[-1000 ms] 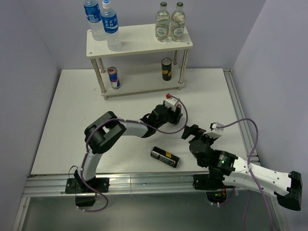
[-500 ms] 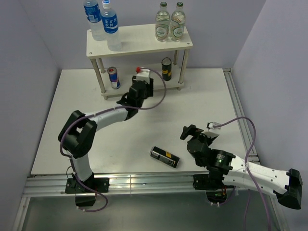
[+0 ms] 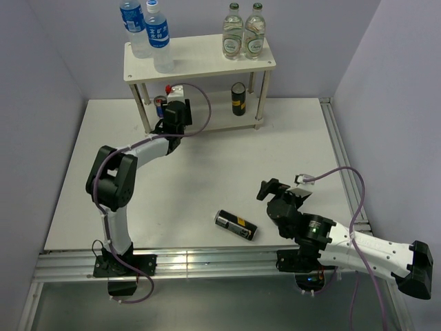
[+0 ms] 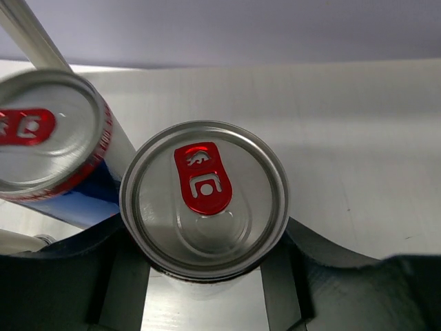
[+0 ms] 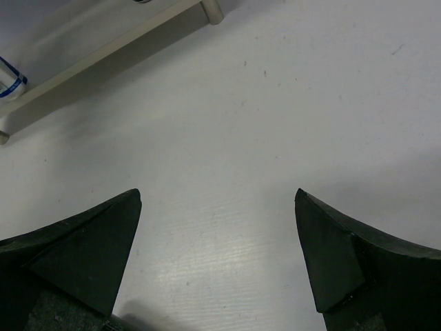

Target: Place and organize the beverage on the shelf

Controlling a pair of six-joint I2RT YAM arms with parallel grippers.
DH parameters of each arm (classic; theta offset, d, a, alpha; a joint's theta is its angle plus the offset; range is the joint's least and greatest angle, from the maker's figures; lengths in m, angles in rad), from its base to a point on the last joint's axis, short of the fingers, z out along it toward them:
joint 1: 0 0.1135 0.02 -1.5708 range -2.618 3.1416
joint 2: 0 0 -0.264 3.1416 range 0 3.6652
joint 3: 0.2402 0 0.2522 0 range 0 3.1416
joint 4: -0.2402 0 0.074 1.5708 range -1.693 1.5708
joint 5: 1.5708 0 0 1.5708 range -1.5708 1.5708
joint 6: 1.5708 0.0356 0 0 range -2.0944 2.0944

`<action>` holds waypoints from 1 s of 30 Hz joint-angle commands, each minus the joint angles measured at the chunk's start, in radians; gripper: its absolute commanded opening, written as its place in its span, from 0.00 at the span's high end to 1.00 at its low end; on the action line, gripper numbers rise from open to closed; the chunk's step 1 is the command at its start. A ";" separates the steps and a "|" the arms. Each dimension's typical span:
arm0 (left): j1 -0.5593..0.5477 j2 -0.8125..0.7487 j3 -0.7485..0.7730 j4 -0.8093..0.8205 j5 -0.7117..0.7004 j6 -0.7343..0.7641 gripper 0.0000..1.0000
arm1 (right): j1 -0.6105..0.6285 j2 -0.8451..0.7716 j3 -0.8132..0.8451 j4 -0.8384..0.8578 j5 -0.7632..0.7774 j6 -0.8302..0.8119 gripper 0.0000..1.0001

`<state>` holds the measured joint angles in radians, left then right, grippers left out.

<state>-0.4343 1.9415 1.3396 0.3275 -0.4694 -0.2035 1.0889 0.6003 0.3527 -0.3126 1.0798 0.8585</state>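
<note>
Slim can upright within left tool, beside twin can

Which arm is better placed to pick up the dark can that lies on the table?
Right. The right gripper is open, empty and near the lying dark can; the left gripper is shut on a slim can at the shelf.

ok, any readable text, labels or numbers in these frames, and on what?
No text reads legibly anywhere.
Blue labels on the water bottles: white print, too small.
Pale labels on the green-capped bottles: blurred.
Yellow band on the lying dark can: print too small.
Top of the gripped can: red tab with a cut-out shape, no letters.
</note>
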 commanded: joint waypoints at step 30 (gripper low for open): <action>0.019 -0.084 -0.094 0.208 -0.060 -0.057 0.01 | 0.006 0.059 0.043 0.047 0.023 -0.012 0.00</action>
<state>-0.4156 1.9438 1.2694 0.4931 -0.5396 -0.2356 1.0889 0.6548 0.3553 -0.2977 1.0779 0.8463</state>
